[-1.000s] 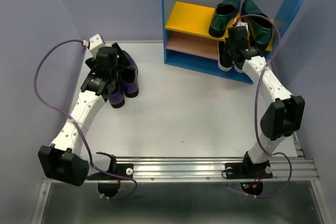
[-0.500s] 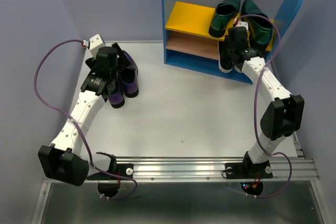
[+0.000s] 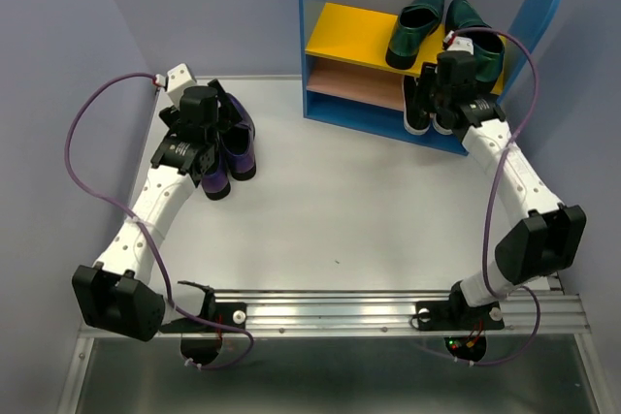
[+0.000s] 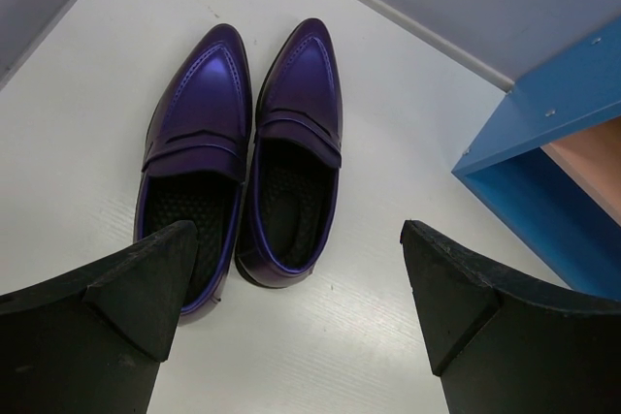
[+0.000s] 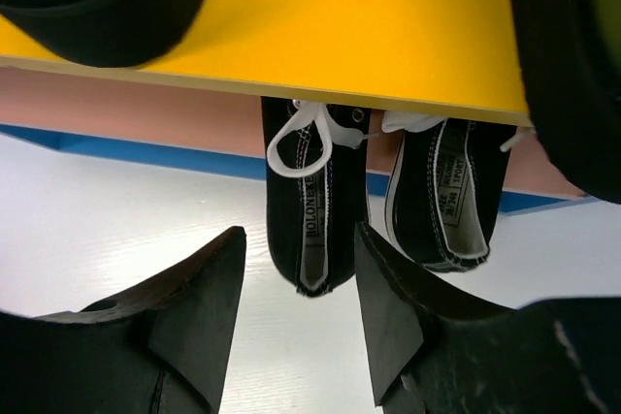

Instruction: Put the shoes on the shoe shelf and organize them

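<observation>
Left gripper [image 4: 299,239] gapes wide above the purple shoes [image 4: 243,162], which lie paired on the table [image 3: 340,201] near the shelf [image 3: 335,113]. Only its wrist view shows the right gripper [image 5: 301,239] parted, framing one heel of the sneakers [image 5: 310,230] under the yellow board; contact unclear. The overhead view shows the loafers [image 3: 417,26] on top.

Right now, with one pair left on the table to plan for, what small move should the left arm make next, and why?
Probably lower the left jaws onto the purple shoes, at the heels. They hang open above the pair, which lies side by side on the table, while the green loafers and black sneakers already sit in the shoe shelf.
</observation>
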`<action>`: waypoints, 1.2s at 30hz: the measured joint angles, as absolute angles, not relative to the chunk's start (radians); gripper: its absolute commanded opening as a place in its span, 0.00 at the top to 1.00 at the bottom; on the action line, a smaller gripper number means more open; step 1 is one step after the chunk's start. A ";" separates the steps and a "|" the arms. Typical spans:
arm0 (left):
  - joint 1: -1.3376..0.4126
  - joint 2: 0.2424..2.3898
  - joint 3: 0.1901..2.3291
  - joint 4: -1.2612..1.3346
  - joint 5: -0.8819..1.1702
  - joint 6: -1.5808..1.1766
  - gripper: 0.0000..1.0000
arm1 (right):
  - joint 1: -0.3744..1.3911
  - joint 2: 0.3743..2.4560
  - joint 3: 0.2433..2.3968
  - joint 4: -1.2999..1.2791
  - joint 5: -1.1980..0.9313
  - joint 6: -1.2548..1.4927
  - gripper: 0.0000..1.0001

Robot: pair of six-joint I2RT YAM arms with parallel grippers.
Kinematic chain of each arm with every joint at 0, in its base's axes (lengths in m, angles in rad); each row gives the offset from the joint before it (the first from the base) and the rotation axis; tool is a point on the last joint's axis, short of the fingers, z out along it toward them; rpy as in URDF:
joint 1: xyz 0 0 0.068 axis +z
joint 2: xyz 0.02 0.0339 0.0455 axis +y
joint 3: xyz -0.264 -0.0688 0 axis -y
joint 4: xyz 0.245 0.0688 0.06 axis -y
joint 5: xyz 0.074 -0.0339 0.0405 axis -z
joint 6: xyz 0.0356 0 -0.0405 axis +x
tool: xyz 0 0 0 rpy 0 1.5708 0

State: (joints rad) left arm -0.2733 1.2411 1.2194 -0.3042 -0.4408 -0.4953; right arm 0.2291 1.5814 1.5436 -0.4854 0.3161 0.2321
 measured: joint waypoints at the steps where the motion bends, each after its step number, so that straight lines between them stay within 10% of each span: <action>1: -0.273 1.243 1.219 -0.304 -0.441 -0.495 0.02 | 0.229 1.563 1.538 -0.485 0.312 0.233 0.45; 11: -0.308 1.367 1.220 -0.291 -0.461 -0.496 0.12 | 0.268 1.369 1.475 -0.487 0.208 0.266 0.29; 36: -0.353 1.930 1.435 -0.319 -0.450 -0.447 0.36 | 0.314 1.269 1.358 -0.494 0.186 0.285 0.27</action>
State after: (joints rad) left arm -0.3531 1.9297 1.4345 -0.3191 -0.4496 -0.4465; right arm 0.3138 1.2686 1.3582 -0.4938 0.1856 0.2848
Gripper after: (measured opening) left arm 0.702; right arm 0.727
